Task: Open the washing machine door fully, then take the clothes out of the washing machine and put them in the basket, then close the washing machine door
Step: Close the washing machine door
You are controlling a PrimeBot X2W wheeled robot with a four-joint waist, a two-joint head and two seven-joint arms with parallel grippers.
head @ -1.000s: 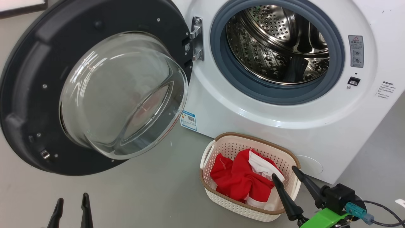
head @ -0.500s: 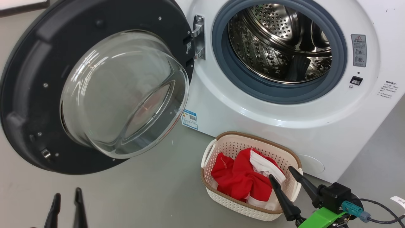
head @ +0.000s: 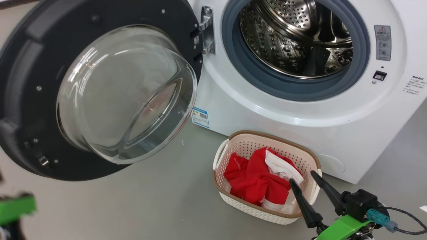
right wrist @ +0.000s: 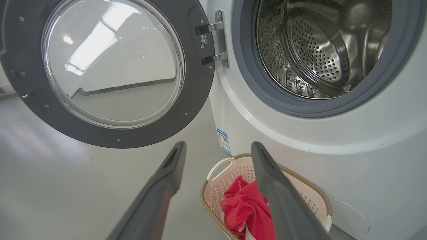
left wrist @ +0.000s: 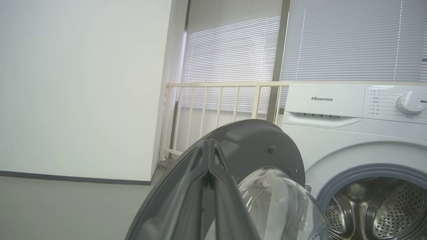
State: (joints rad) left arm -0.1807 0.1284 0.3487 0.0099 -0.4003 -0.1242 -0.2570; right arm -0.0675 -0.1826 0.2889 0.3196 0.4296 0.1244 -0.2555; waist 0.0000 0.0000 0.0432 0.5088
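**Operator:** Left side first?

**Inspector:** Your left gripper [left wrist: 208, 146] has its fingertips pressed together and holds nothing. Just beyond those tips stands the washing machine door [left wrist: 253, 150], swung wide open, its glass bowl bulging to their right. The washing machine [left wrist: 350, 140] sits further right of the tips and behind the door.

**Operator:** And the middle?

**Inspector:** The drum [head: 297, 36] lies well above and ahead of your right gripper, showing perforated steel inside a grey gasket.

**Operator:** Right side?

**Inspector:** Your right gripper [head: 303, 177] is spread wide, with nothing between its fingers. Its tips hang over the near right corner of the basket [head: 267, 135], which stands on the floor [head: 166, 200] close before the machine's front. The clothes [head: 253, 180] lie heaped in that basket, just left of the fingertips. I cannot tell whether the nearer tip touches cloth.
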